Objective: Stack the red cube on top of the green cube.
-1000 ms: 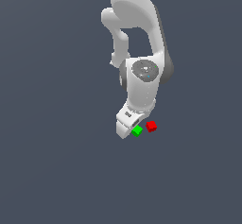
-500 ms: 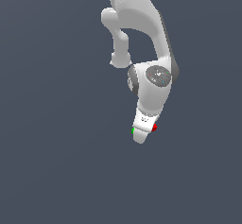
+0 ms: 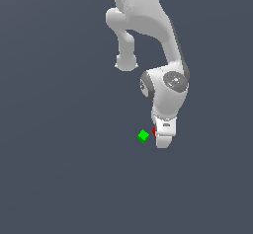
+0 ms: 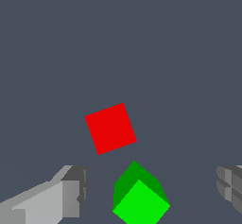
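Red cube (image 4: 110, 128) is one of two cubes in the scene; the other is the green cube (image 4: 140, 197), so there is one of each colour. Both are tiny, plain and matte, of the same size, and much smaller than the white hand (image 3: 164, 138). In the wrist view the green cube is the nearer one, standing between the two fingers (image 4: 56, 197), which are wide apart and touch neither cube; the hand is released and holds nothing. The red cube lies just beyond the green one, apart from it, showing one flat bright red face turned a little askew. Both cubes rest on the dark grey bench (image 3: 59, 169).

In the exterior view the green cube (image 3: 143, 136) is just to the left of the hand and fully visible. Of the red cube (image 3: 154, 132) only a thin red sliver shows at the left edge of the hand, the rest is hidden behind it. Above, the single white arm (image 3: 165, 87) bends down to the cubes.
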You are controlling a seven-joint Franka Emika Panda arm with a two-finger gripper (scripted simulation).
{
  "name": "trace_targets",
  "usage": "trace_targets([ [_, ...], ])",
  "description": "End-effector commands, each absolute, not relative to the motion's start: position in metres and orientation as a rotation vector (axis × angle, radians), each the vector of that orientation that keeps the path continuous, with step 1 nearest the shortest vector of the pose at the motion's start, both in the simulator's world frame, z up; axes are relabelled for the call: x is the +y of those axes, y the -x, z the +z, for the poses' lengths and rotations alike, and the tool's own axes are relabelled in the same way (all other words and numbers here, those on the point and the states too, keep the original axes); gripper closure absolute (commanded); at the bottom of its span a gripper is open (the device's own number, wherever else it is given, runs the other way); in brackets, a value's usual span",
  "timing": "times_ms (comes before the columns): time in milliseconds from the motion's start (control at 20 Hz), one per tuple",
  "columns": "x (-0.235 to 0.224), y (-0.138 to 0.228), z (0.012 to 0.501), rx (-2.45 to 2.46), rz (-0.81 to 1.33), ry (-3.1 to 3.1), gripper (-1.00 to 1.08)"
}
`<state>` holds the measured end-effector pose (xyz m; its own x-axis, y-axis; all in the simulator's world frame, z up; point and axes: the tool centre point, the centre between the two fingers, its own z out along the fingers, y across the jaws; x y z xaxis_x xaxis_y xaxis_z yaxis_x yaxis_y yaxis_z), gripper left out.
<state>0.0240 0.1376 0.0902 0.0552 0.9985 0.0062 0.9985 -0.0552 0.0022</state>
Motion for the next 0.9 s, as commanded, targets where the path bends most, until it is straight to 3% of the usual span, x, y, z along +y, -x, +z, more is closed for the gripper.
trace_targets([
  [0, 0.145, -0.018, 0.085, -2.253, -0.008, 2.186, -0.92],
  [850, 0.161, 0.004, 0.070, -2.516, 0.000, 1.881, -0.92],
])
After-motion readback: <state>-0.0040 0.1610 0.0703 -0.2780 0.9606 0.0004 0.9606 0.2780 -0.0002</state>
